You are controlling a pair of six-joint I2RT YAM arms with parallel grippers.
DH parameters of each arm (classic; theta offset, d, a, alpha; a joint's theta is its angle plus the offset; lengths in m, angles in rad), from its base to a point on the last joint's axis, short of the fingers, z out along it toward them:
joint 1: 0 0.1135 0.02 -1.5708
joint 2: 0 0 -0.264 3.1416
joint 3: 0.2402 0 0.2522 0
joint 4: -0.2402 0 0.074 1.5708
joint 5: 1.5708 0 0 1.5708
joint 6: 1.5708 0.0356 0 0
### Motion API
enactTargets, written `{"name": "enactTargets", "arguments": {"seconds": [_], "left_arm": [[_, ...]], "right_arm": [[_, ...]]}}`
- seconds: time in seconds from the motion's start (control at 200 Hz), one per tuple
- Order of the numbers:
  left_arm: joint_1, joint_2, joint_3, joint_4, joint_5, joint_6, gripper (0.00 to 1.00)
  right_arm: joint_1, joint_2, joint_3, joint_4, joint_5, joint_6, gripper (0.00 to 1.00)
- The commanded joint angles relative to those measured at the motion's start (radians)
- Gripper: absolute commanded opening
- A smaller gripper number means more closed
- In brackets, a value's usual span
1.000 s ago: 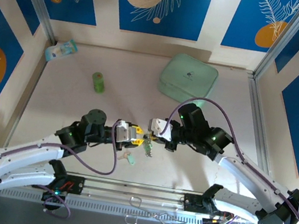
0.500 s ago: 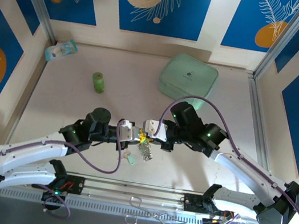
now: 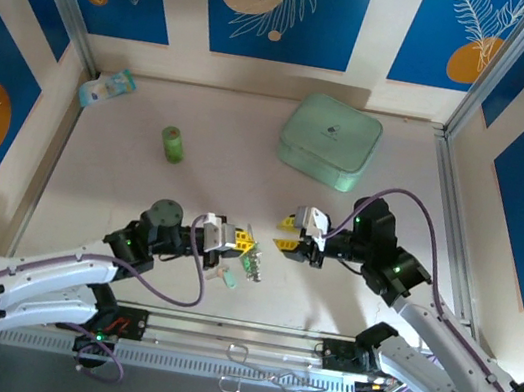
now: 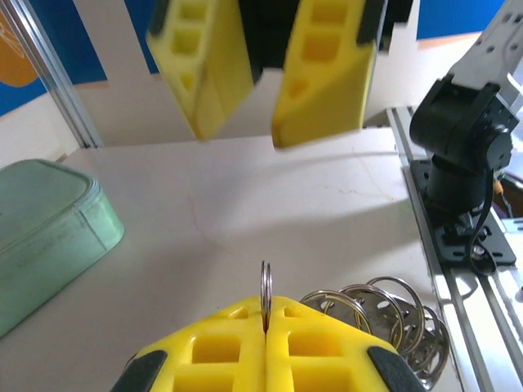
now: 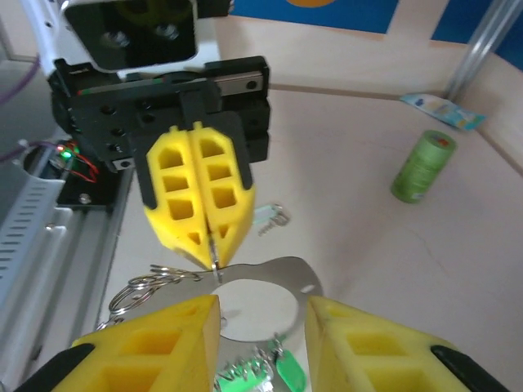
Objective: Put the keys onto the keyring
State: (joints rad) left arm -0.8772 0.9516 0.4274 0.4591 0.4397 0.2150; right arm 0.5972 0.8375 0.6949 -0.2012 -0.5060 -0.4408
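Since the earlier frames the right hand (image 3: 288, 233) has let go and pulled back from the left one; it now sits in front of the mint-green case (image 3: 330, 139), its fingers (image 5: 163, 343) spread apart with nothing between them. The left hand (image 3: 238, 243) has stayed in front of the case and a little to its left, clamped tight on the rim of the keyring (image 5: 270, 265), which hangs from its fingertips (image 5: 214, 245) well above the bench (image 3: 122, 182). Green-headed keys (image 5: 265, 371) dangle at the ring, and one loose key (image 3: 225, 275) lies on the bench nearer the arm bases. The case is closed, so its contents cannot be seen.
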Motion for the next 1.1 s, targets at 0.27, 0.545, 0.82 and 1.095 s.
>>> {"name": "enactTargets", "arguments": {"seconds": [0.27,0.545,0.82,1.095], "left_arm": [[0.003,0.036,-0.033,0.311,0.067,-0.124,0.00],[0.003,0.042,-0.037,0.334,0.075,-0.135,0.00],[0.003,0.039,-0.038,0.333,0.075,-0.137,0.00],[0.003,-0.022,0.012,0.071,0.000,-0.060,0.25]], "right_arm": [[0.057,0.047,-0.033,0.184,-0.083,0.085,0.32],[0.084,0.090,-0.020,0.194,-0.071,0.078,0.27],[0.098,0.103,0.008,0.163,-0.062,0.057,0.00],[0.102,0.107,0.083,-0.014,0.044,-0.042,0.00]]}}
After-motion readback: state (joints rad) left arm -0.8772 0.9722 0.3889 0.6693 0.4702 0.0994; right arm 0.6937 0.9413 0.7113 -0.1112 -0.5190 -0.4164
